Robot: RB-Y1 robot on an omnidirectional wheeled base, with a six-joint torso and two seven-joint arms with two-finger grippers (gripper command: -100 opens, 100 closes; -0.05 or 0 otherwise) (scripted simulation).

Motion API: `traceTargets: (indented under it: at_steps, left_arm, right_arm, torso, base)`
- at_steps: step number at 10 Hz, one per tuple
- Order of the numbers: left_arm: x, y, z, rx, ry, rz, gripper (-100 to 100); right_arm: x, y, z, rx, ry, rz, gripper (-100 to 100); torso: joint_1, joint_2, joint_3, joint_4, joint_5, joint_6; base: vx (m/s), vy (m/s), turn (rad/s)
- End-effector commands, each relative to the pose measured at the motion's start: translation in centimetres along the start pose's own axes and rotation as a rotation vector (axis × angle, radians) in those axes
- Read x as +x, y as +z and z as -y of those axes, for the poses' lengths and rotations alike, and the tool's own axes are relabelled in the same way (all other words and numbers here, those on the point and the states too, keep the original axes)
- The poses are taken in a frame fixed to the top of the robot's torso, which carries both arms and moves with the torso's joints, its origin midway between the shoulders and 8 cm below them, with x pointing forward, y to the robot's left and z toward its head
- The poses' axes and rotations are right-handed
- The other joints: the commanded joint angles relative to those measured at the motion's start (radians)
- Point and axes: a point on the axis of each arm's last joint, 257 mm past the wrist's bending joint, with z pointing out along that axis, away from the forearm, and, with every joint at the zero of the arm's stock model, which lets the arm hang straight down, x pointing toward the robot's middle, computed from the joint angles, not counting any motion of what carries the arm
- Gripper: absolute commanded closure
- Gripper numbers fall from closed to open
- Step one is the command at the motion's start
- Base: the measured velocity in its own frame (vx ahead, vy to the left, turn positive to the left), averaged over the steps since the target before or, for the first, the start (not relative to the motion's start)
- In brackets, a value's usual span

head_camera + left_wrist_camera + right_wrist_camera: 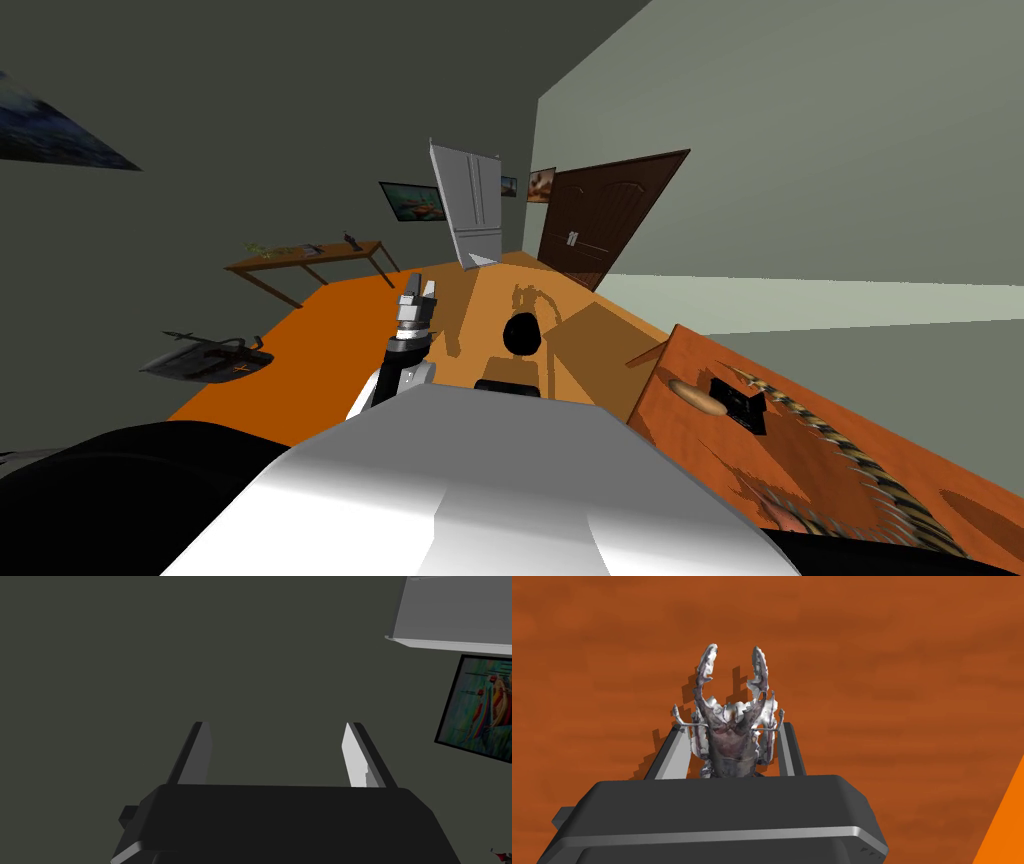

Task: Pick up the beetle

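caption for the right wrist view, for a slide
Right gripper with jaws closed on the sides of a silvery-grey beetle, over a reddish-brown surface.

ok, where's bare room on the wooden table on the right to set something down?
Table: bare wood between the loaf and black object and its near edge; also a strip beyond the long striped feather. Crowded where those three bunch at its far end. Right pincer, shut on the beetle, has bare wood all round.
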Motion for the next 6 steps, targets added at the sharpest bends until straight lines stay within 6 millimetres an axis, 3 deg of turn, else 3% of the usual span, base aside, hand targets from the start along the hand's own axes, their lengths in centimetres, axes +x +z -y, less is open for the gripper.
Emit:
traceTargets:
  at_steps: [1,2,4,5,6]
  left_arm:
    - [0.0,0.0,0.0,0.0,0.0,0.0,0]
    - [0.0,0.0,0.0,0.0,0.0,0.0,0]
    - [0.0,0.0,0.0,0.0,0.0,0.0,0]
    - [0.0,0.0,0.0,0.0,0.0,0.0,0]
    - [0.0,0.0,0.0,0.0,0.0,0.0,0]
  right_arm:
    - [0.0,0.0,0.0,0.0,0.0,0.0,0]
    - [0.5,-0.8,0.8,0.003,-0.005,-0.002,100]
    - [1.4,-1.9,1.9,0.004,-0.012,-0.005,100]
    - [1.2,-1.6,1.5,0.005,-0.009,-0.006,100]
    - [1.3,-1.7,1.6,0.005,-0.01,-0.005,0]
  torso:
    - [0.0,0.0,0.0,0.0,0.0,0.0]
    - [0.0,0.0,0.0,0.0,0.0,0.0]
    - [0.005,-0.002,-0.001,0.0,0.001,0.0]
    - [0.006,-0.003,-0.002,-0.001,0.002,0.0]
    - [0.004,-0.002,-0.001,0.0,0.001,0.0]
  base:
    - [0.0,0.0,0.0]
    - [0.019,0.045,-0.046]
    - [0.037,0.072,-0.047]
    - [0.018,0.035,-0.015]
    - [0.003,0.007,0.001]
